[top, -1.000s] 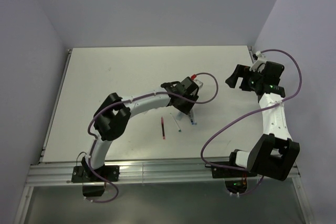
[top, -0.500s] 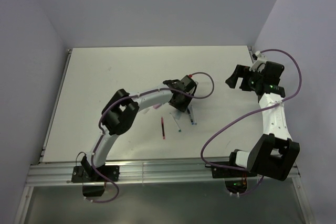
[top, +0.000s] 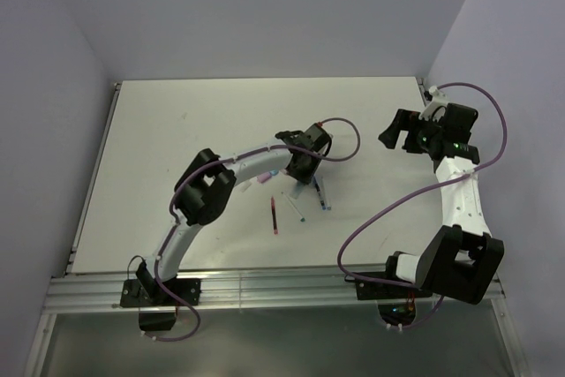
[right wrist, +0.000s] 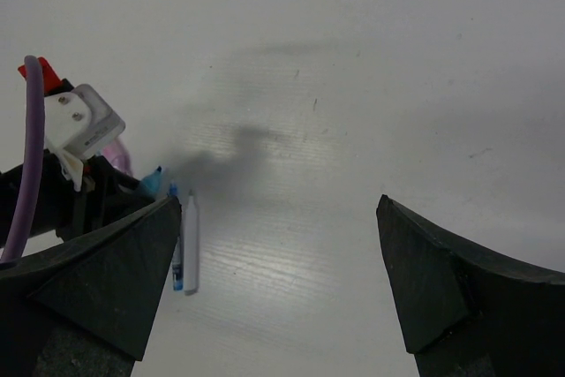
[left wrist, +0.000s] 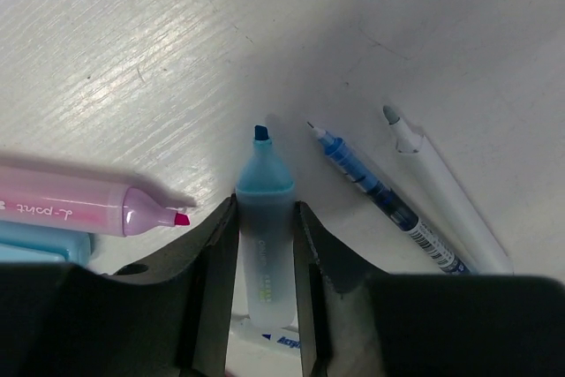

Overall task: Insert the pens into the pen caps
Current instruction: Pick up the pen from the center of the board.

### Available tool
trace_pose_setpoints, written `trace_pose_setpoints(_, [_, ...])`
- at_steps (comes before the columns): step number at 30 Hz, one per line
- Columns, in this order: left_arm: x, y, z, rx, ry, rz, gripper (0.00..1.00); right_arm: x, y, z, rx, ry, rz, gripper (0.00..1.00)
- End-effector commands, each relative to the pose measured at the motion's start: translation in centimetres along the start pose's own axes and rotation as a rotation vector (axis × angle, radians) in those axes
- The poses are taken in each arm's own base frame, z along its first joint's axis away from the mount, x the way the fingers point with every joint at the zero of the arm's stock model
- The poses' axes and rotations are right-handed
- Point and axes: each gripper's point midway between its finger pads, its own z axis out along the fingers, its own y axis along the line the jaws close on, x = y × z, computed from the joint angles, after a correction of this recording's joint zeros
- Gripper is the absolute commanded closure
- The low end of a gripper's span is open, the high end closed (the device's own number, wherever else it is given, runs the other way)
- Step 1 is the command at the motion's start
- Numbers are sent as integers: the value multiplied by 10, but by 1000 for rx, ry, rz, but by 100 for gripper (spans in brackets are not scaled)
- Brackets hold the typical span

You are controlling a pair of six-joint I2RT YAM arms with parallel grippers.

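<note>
Robotics lab test cell, as I'm seeing it from here.
Two robot arms, the left arm and the right arm, are sitting bolted to an aluminium rail along a plain white counter. Purple cables are looping off them, and blank pale walls are boxing the counter in on three sides.

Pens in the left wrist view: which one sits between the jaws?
The light blue highlighter, held between the jaws; the pink highlighter, thin blue pen and white pen lie outside them.
</note>
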Motion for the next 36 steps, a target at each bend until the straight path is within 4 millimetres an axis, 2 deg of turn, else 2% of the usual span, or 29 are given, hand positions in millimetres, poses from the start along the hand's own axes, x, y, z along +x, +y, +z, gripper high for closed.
trace_pose_setpoints(1, [7, 0, 13, 9, 43, -14, 78, -7, 6, -2, -36, -15, -14, 0])
trace_pose_setpoints(3, [-6, -13, -2, 89, 19, -28, 85, -10, 13, -4, -69, -22, -20, 0])
trace_pose_setpoints(5, [-24, -13, -17, 126, -29, -49, 94, -13, 21, -6, -114, -25, -19, 0])
trace_pose_setpoints(6, [-45, -23, -40, 191, -93, -51, 96, -16, 24, -7, -131, -27, -19, 0])
trace_pose_setpoints(8, [-70, -20, -66, 229, -172, -81, 100, -21, 32, -9, -163, -33, -12, 0])
trace_pose_setpoints(9, [-89, -21, -94, 261, -244, -89, 100, -26, 38, -12, -195, -39, -12, 0])
trace_pose_setpoints(10, [-105, -15, -109, 266, -298, -108, 100, -29, 43, -14, -212, -44, -12, 0])
trace_pose_setpoints(11, [-121, -13, -137, 280, -367, -123, 100, -33, 48, -16, -231, -48, 7, 0])
trace_pose_setpoints(13, [-143, -3, -163, 291, -461, -155, 100, -37, 61, -22, -288, -57, 6, 2])
trace_pose_setpoints(14, [-148, 0, -183, 308, -505, -186, 100, -42, 67, -25, -303, -64, 6, 3])
trace_pose_setpoints(15, [-154, 4, -194, 328, -543, -208, 100, -43, 76, -26, -324, -66, -5, 4])
trace_pose_setpoints(16, [-161, 18, -202, 335, -576, -251, 100, -45, 81, -28, -337, -72, -16, 4])
trace_pose_setpoints(17, [-167, 21, -220, 393, -626, -312, 100, -48, 89, -32, -345, -87, -32, 5])
trace_pose_setpoints(18, [-171, 27, -227, 421, -649, -351, 100, -52, 94, -32, -352, -106, -53, 5])
trace_pose_setpoints(19, [-176, 47, -233, 425, -676, -407, 100, -54, 105, -33, -353, -116, -75, 5])
trace_pose_setpoints(21, [-185, 58, -249, 451, -724, -475, 100, -58, 120, -37, -367, -138, -106, 7])
trace_pose_setpoints(22, [-187, 64, -250, 444, -724, -491, 100, -56, 138, -36, -399, -130, -133, 7])
trace_pose_setpoints(26, [-191, 63, -257, 467, -728, -542, 100, -64, 170, -36, -435, -132, -94, 9])
trace_pose_setpoints(28, [-191, 61, -256, 491, -719, -553, 100, -70, 179, -33, -452, -146, -78, 11])
trace_pose_setpoints(29, [-191, 58, -256, 508, -712, -564, 100, -66, 194, -32, -487, -127, -61, 12])
trace_pose_setpoints(32, [-192, 54, -256, 534, -700, -575, 100, -68, 213, -31, -546, -116, -40, 15])
trace_pose_setpoints(36, [-189, 50, -253, 558, -673, -595, 100, -63, 234, -24, -535, -114, -78, 17])
